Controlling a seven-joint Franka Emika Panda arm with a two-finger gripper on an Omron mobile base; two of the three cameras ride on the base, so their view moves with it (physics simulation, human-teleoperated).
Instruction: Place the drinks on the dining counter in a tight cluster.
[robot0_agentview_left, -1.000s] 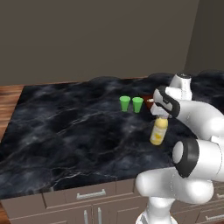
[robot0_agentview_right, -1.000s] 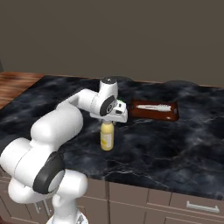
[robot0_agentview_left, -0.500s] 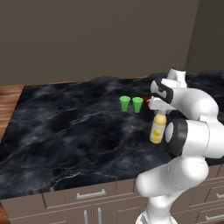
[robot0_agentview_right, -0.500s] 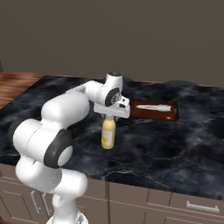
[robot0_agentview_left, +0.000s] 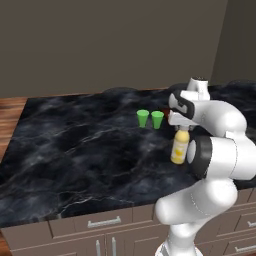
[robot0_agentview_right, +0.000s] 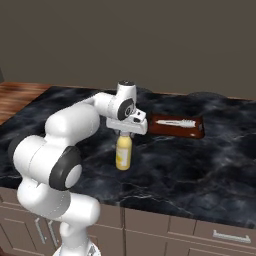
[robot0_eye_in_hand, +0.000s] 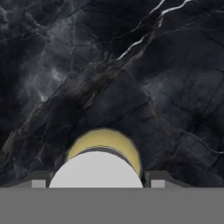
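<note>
A yellow bottle (robot0_agentview_left: 179, 148) (robot0_agentview_right: 123, 156) with a pale grey cap stands upright over the near right part of the black marble dining counter (robot0_agentview_left: 75, 145) (robot0_agentview_right: 200, 165). My gripper (robot0_agentview_left: 181, 128) (robot0_agentview_right: 125, 134) points straight down onto its top, shut on the cap. In the hand view the grey cap sits between my two fingertips, with the yellow shoulder (robot0_eye_in_hand: 105, 139) showing just beyond it and the marble below. I cannot tell whether the bottle's base rests on the counter or hangs just above it.
Two small green cups (robot0_agentview_left: 143, 118) (robot0_agentview_left: 157, 119) stand side by side a short way behind and left of the bottle. A dark red-brown tray (robot0_agentview_right: 178, 125) holding a pale utensil lies farther right. Beige drawers (robot0_agentview_left: 100, 222) run under the near edge.
The arm's elbow has swung up and over to the side while the hand stays on the bottle. The yellow bottle has barely shifted, perhaps a touch higher.
</note>
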